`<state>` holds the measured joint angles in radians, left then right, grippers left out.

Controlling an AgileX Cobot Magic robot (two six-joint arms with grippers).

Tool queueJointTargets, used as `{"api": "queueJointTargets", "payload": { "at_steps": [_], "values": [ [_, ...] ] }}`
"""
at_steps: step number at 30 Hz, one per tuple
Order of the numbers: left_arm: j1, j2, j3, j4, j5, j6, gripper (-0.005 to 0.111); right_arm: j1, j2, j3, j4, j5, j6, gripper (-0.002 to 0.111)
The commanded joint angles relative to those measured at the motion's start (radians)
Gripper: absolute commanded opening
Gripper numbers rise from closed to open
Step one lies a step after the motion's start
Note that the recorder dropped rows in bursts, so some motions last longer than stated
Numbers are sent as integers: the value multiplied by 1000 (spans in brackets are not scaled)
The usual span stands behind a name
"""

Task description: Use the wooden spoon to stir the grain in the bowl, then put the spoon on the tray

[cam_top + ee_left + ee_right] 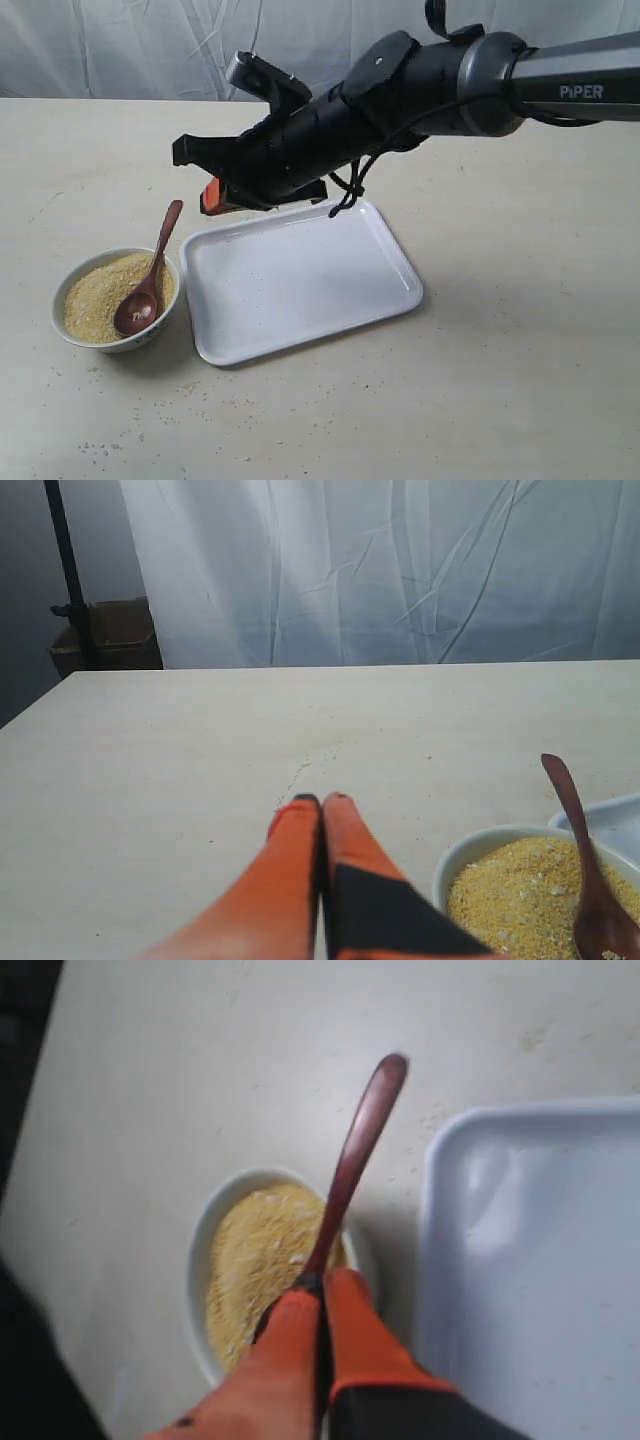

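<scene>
The small white bowl [60, 305] holds tan grain [95, 295] at the table's front left. The dark wooden spoon [155, 262] rests in it, oval end in the grain and handle leaning up over the far rim. The white tray [300, 275] lies just right of the bowl. My right gripper [210, 196] reaches across and hovers over the tray's far-left corner, close to the handle tip but apart from it, fingers shut and empty. In the right wrist view the gripper [322, 1278] is above the spoon [358, 1145] and bowl [200, 1260]. My left gripper [321, 799] is shut and empty, beside the bowl [460, 852].
Loose grains are scattered on the table in front of the bowl [110, 440]. A white curtain hangs behind the table. In the left wrist view a cardboard box [115, 635] and a black pole [68, 570] stand beyond the table's far edge.
</scene>
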<state>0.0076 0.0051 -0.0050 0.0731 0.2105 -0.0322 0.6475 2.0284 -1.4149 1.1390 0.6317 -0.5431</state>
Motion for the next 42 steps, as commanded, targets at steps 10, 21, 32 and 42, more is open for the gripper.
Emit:
{"api": "queueJointTargets", "payload": {
  "at_steps": [10,21,32,42],
  "values": [
    [1,-5,5,-2,-5,-1,0,-70,217,-7,561,249,-492,45],
    [1,-5,5,-2,-5,-1,0,-65,312,-66,605,173,-580,49],
    [1,-5,5,-2,-5,-1,0,-9,405,-222,605,135,-541,49],
    [1,-5,5,-2,-5,-1,0,-6,430,-244,605,148,-537,32]
  ]
}}
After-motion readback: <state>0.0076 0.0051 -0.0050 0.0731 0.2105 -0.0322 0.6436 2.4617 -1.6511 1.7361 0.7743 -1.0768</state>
